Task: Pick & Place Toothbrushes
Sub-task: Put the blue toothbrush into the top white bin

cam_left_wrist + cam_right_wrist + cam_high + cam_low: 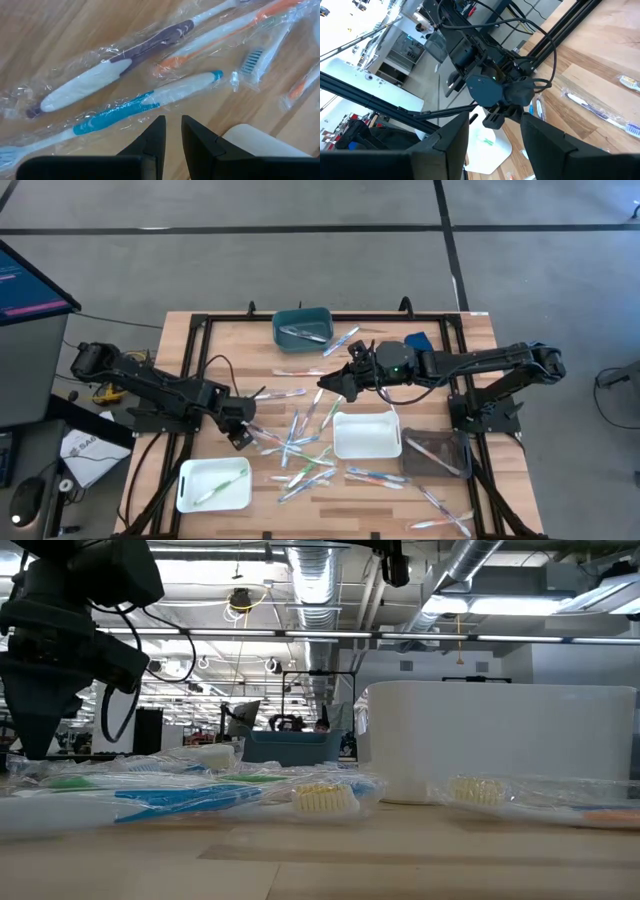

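Several toothbrushes (305,445) in clear wrappers lie scattered flat on the wooden table (220,350), between my two arms. My left gripper (243,438) points steeply down at the left edge of the pile. In the left wrist view its fingers (173,122) stand narrowly open with nothing between them, just short of a blue-and-white toothbrush (145,102). A purple-and-white toothbrush (110,70) and an orange-and-white one (225,30) lie beyond it. My right gripper (325,385) hangs high over the table's middle, open and empty (495,119).
A teal tray (302,327) at the far edge holds a toothbrush. A white tray (367,434) sits right of the pile, with a dark clear tray (436,452) beside it. Another white tray (213,485), near left, holds a green toothbrush. Black frame rails (190,380) border the table.
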